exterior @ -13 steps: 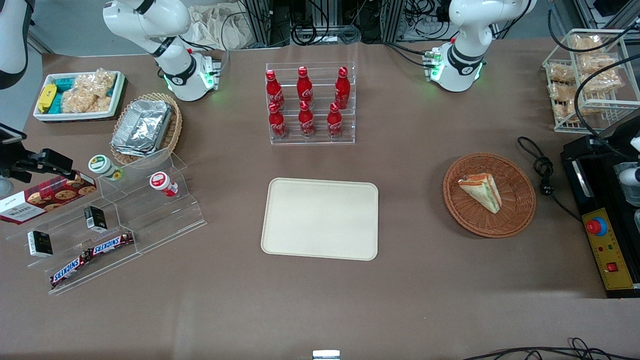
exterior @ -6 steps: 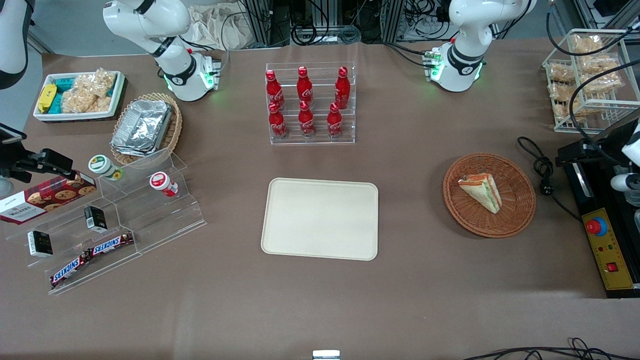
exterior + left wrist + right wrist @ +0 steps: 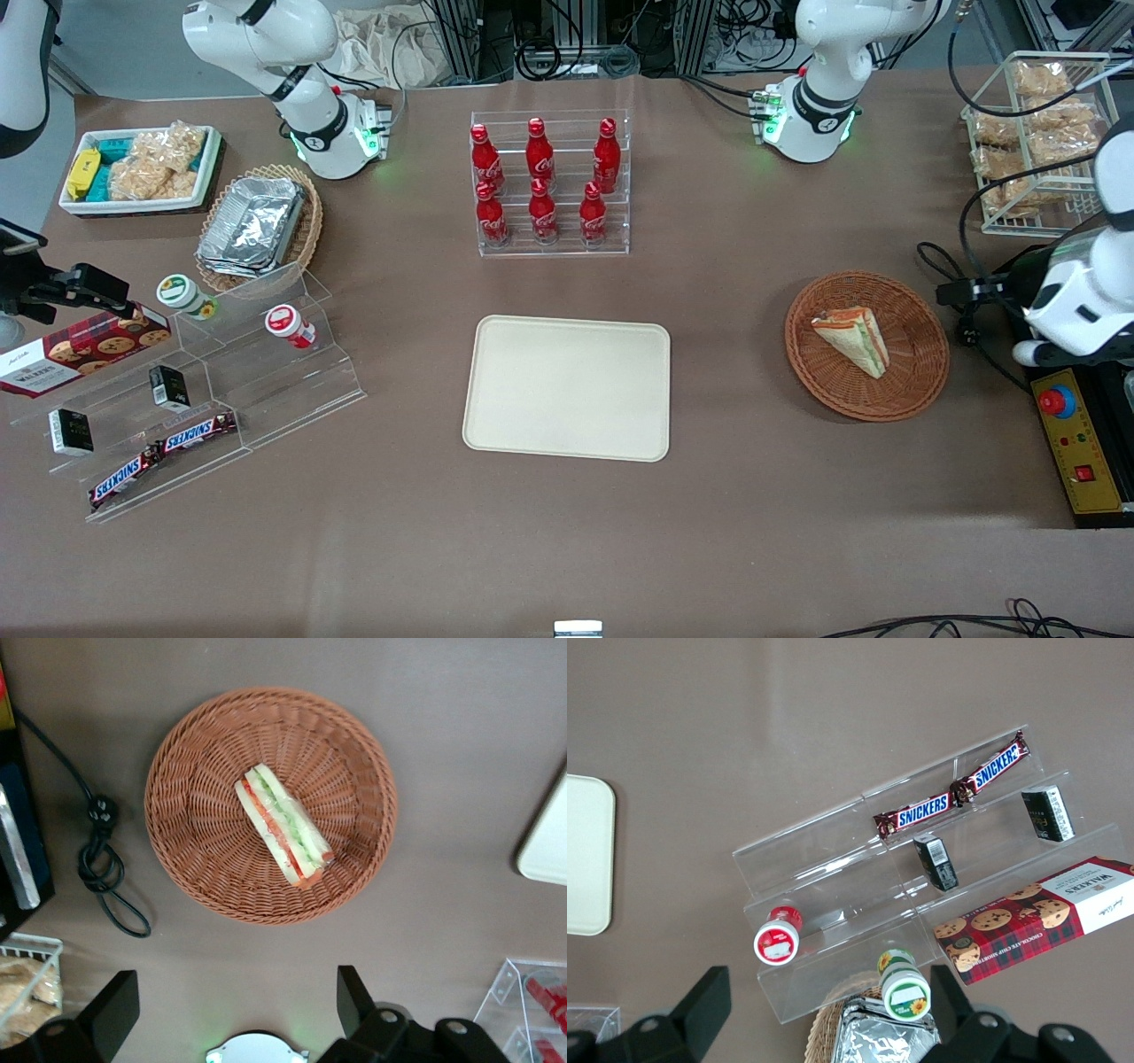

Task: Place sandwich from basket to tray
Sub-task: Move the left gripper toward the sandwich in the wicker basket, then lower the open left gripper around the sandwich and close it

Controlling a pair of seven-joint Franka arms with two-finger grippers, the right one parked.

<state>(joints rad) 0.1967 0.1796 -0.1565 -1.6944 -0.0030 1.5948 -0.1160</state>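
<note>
Front view: brown desk (image 3: 735, 496), cream tray (image 3: 567, 387) mid-desk, well apart from fingers. Left wrist view: fingers (image 3: 232, 1010) spread wide, hovering above desk; sandwich (image 3: 283, 826) in basket (image 3: 186, 806) just ahead; black cable (image 3: 104, 870) beside basket.

Pincer (image 3: 230, 1014) held high, fingers (image 3: 113, 1010) spread wide — empty, pointing downward

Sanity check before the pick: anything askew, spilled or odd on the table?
Nothing stands out. The sandwich lies intact in the wicker basket, the tray sits flat and bare, and the gripper hangs open above the table beside the basket.
</note>
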